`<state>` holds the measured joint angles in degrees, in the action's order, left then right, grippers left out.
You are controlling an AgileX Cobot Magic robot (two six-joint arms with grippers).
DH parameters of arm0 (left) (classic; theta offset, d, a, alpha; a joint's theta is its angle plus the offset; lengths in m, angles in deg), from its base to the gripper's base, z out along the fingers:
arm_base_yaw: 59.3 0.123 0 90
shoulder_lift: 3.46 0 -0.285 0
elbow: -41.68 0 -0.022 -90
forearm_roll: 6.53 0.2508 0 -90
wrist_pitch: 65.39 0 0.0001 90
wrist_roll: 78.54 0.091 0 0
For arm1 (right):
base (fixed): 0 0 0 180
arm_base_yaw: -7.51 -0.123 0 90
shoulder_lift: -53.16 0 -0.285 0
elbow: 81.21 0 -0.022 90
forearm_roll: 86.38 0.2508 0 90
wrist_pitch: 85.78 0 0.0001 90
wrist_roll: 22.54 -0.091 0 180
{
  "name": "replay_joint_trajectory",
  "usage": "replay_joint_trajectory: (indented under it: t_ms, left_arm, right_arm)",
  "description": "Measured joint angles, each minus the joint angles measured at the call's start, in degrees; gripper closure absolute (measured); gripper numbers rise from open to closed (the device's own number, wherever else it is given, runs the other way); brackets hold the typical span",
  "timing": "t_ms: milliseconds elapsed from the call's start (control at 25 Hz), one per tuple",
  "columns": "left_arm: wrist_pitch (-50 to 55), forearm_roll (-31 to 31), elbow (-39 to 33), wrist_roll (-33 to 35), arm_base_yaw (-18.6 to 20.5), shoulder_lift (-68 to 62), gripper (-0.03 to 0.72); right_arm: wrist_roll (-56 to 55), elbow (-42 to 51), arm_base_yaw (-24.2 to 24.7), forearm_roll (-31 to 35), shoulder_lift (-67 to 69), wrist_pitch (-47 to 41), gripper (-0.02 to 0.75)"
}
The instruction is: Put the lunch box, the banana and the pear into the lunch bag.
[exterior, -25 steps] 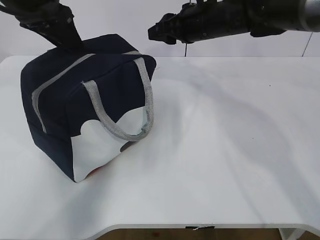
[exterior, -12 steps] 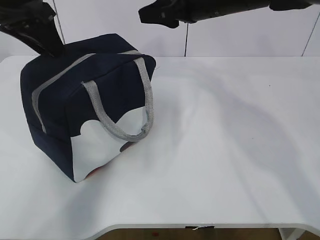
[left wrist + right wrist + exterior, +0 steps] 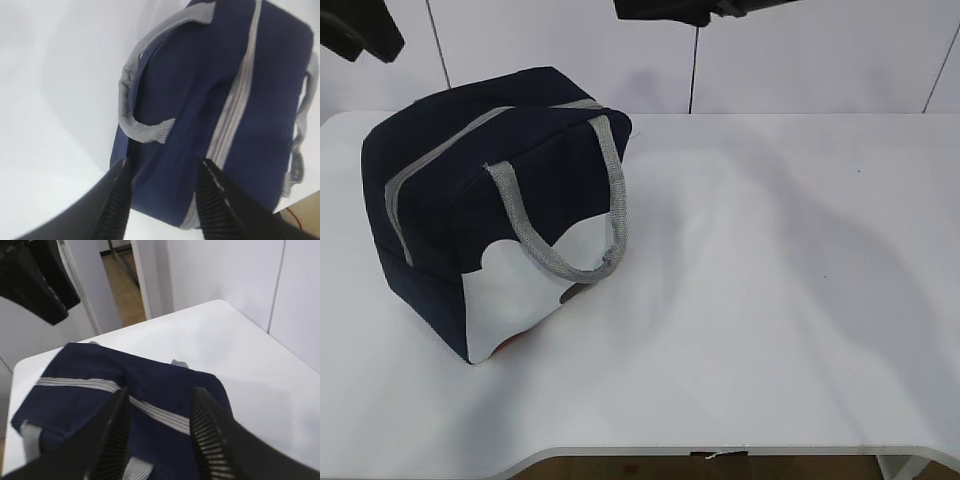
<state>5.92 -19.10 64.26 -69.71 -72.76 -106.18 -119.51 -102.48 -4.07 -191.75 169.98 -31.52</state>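
Observation:
The navy lunch bag (image 3: pixel 450 190) stands on the left of the white table (image 3: pixel 770 300), with its grey zipper (image 3: pixel 235 100) running unbroken along the top and a grey handle (image 3: pixel 560 255) hanging over the white lower panel. My left gripper (image 3: pixel 165 165) hangs open above the bag's end with nothing between its fingers. My right gripper (image 3: pixel 160 391) is also open and empty, high over the zipper (image 3: pixel 150 412). The lunch box, the banana and the pear are out of view.
Only dark bits of the left arm (image 3: pixel 365 30) and the right arm (image 3: pixel 685 8) show at the top edge of the exterior view. The table's near edge (image 3: pixel 720 450) runs along the bottom. White wall panels stand behind.
Both arms have risen away from the bag, almost out of the top of the exterior view. The bag has not moved.

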Motion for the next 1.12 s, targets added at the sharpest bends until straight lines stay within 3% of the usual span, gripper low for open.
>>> replay_joint_trajectory:
  t_ms: [520, 1120]
  left_arm:
    - [0.5, 0.0, -0.9, -0.6, 0.0, 15.6, 0.371]
    - [0.7, 0.0, -29.0, -0.7, 0.0, 48.1, 0.379]
  right_arm:
    - [-2.5, 3.9, 0.6, 0.0, -6.6, 6.8, 0.405]
    - [-3.7, 12.8, 0.6, 0.0, -12.1, 7.9, 0.405]
